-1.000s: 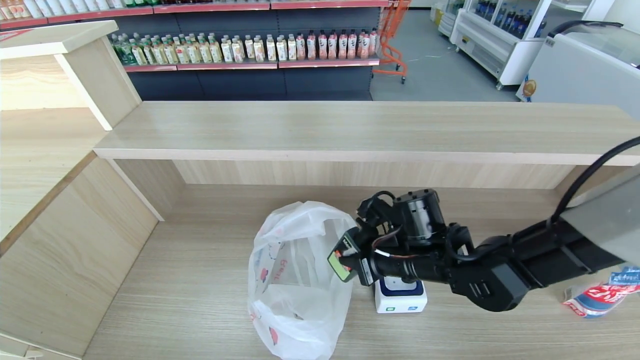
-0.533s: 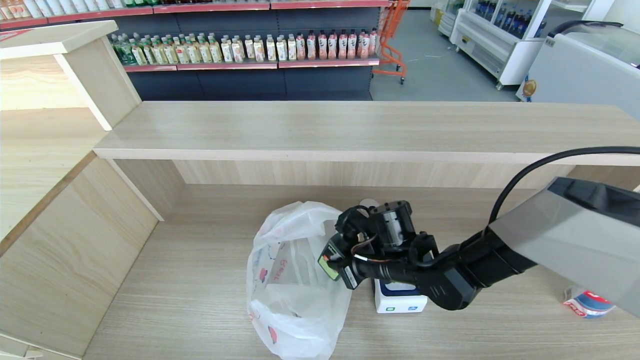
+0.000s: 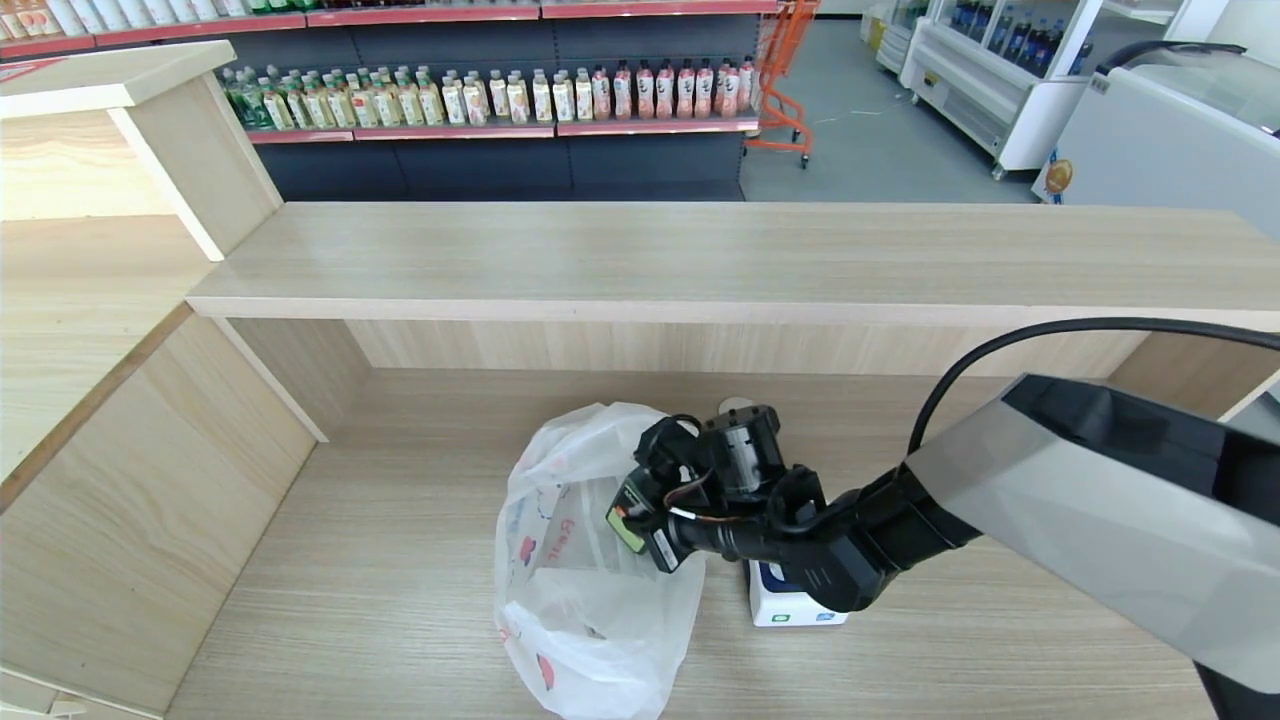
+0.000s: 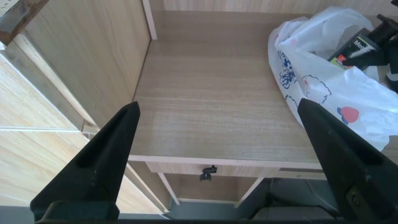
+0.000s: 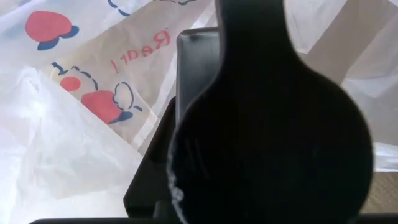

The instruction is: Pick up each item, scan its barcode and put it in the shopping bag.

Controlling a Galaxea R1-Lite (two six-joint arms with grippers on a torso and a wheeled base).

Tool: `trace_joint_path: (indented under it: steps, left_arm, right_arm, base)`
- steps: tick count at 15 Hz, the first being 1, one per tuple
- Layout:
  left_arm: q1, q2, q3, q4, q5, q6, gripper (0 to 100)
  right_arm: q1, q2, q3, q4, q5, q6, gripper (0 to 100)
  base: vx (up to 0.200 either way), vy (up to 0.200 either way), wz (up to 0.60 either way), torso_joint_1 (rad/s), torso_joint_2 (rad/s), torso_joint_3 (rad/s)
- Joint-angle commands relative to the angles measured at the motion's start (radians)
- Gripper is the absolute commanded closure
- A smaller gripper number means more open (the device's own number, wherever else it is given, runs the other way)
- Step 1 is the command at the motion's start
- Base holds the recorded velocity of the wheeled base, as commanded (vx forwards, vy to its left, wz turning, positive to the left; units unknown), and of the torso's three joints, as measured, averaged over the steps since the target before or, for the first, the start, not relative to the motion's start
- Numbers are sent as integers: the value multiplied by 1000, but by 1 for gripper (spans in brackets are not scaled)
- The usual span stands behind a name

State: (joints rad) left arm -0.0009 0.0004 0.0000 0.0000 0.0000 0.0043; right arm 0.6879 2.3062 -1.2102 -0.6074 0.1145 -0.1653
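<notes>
One item in hand: a small dark box [image 3: 628, 522] with a green edge is carried by the right jaws, which are judged to be clamped on it, though the grip itself is largely hidden behind the wrist.
Place of the box: it is held inside the white plastic shopping bag [image 3: 575, 590], down at the bag's floor and not yet let go.
Shopping bag: it is stood on the table [image 3: 380, 600], just beside the white barcode scanner [image 3: 795, 605], with its mouth slumped open toward the right arm.
Left jaws: they are held wide apart with nothing between them, near the front edge of the table and well apart from the bag.
Step in hand: the bagging of this box is judged to be under way. The scan is taken as done, since the box is presented to the bag and not to the scanner.
Next move: the right jaws should be parted, and the arm drawn back upward.
Care called for: the thin film could be caught and dragged by the wrist, so a straight, slow withdrawal is advised.
</notes>
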Motion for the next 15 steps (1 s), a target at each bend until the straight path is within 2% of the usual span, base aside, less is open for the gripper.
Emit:
trace_joint_path:
  steps: [1,2,4,7,10,13,15]
  left_arm:
    - [1,0,0,0,0,0,0]
    - [-1,0,0,0,0,0,0]
    - [1,0,0,0,0,0,0]
    - [-1,0,0,0,0,0,0]
    - [-1,0,0,0,0,0,0]
    - [-1,0,0,0,0,0,0]
    - [-1,0,0,0,0,0,0]
  right_arm:
    - [4,27,-9,-2,1,-8,100]
    - [4,25,-17,0,2,-3,0]
    - [4,6,-31,0,5,69,0]
    - [-21,-68,-31,29,11,287,0]
    - [-117,-223,66,137,42,518,0]
    - [-202,-403,201,141,162,661,0]
    - [-234,-643,327,190,191,727,0]
  base:
    - [0,0,0,0,0,0]
    - [0,0,0,0,0,0]
    - [0,0,0,0,0,0]
    - [0,0,0,0,0,0]
    - [0,0,0,0,0,0]
    - [0,0,0,0,0,0]
    - [0,0,0,0,0,0]
